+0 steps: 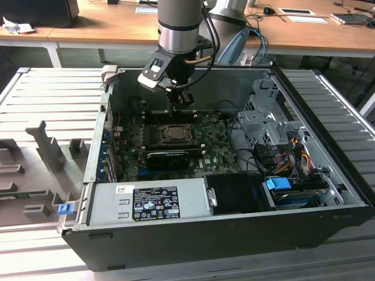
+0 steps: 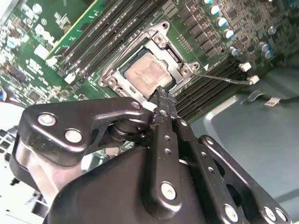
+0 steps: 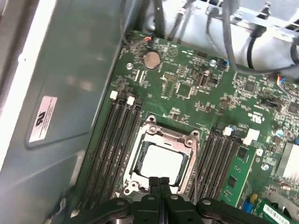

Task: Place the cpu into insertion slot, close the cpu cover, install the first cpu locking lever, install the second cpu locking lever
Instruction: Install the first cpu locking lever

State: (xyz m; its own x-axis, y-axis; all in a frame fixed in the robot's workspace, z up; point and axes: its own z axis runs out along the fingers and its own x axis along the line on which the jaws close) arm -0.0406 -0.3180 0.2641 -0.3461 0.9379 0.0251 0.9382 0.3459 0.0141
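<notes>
I'm looking at the ribbed bench carrying the open computer case, with the motherboard lying flat inside it. The arm comes down over the case's far edge, and the gripper hangs just above the socket, fingers pressed together (holding nothing that I can see). In both wrist views its tips sit at one edge of the cpu cover, which lies down around the cpu. That pale chip rests in the socket near the motherboard's middle.
</notes>
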